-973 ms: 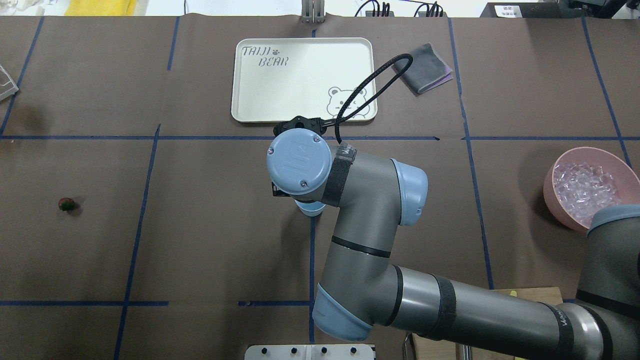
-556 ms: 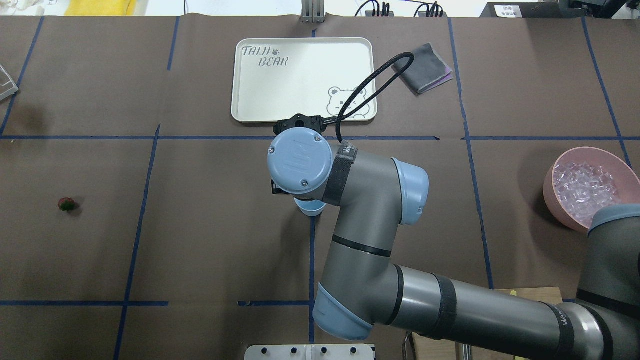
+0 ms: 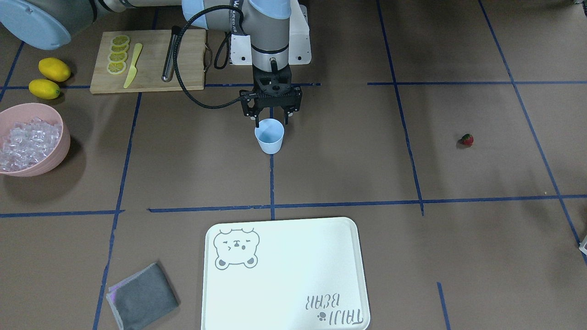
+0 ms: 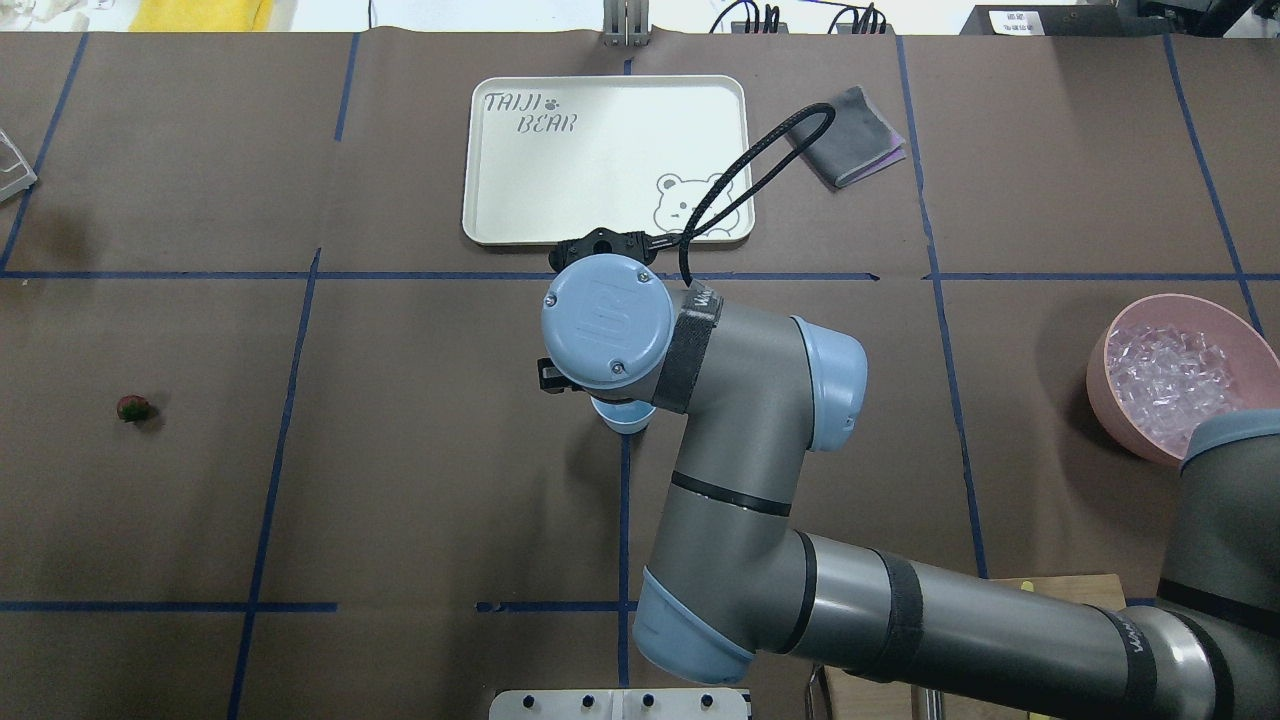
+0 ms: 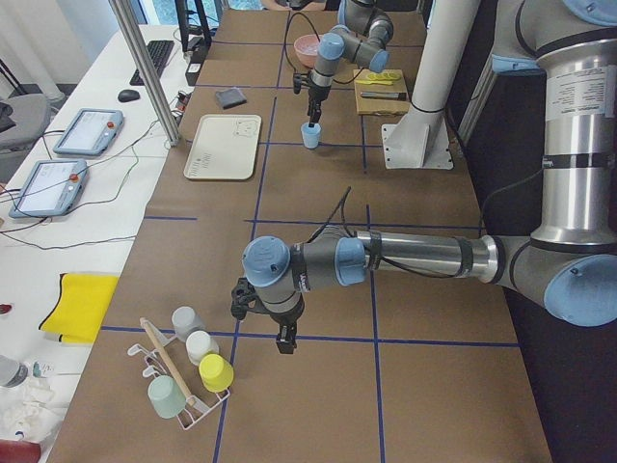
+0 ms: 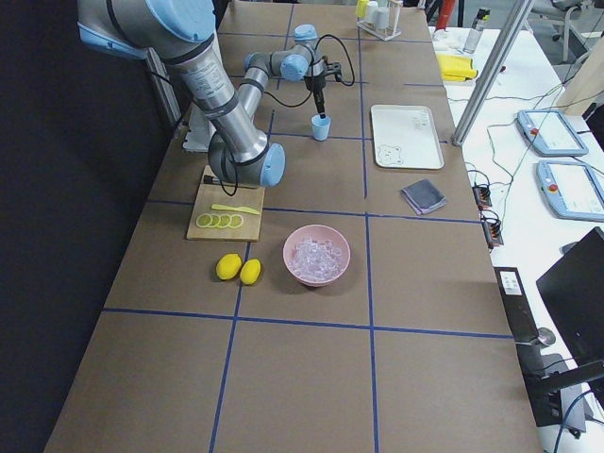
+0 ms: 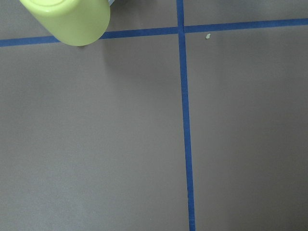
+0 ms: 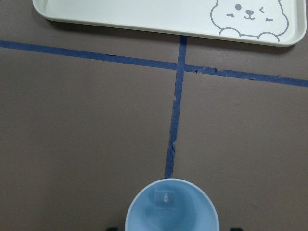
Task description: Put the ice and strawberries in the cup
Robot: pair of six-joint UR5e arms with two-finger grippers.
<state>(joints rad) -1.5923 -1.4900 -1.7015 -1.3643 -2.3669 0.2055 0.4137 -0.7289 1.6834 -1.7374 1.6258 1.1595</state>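
Observation:
The pale blue cup (image 3: 269, 137) stands upright at the table's centre, on a blue tape line. My right gripper (image 3: 271, 121) hangs straight over it, open, a fingertip on either side of the rim. From the right wrist view I look down into the cup (image 8: 172, 208) and see one clear ice cube (image 8: 165, 198) on its bottom. More ice (image 3: 26, 142) fills the pink bowl (image 3: 62, 149). The strawberry (image 3: 467, 139) lies alone far off on the robot's left side. My left gripper (image 5: 281, 340) shows only in the exterior left view, so I cannot tell whether it is open or closed.
A white bear tray (image 3: 284, 275) and a grey cloth (image 3: 143, 297) lie beyond the cup. A cutting board (image 3: 151, 64) holds lemon slices, a yellow knife and a metal tool; two lemons (image 3: 48, 78) sit beside it. A rack of upturned cups (image 5: 188, 371) stands near my left gripper.
The right arm's wrist has shifted slightly to the right over the cup. The cup, the strawberry and the bowl have stayed where they were.

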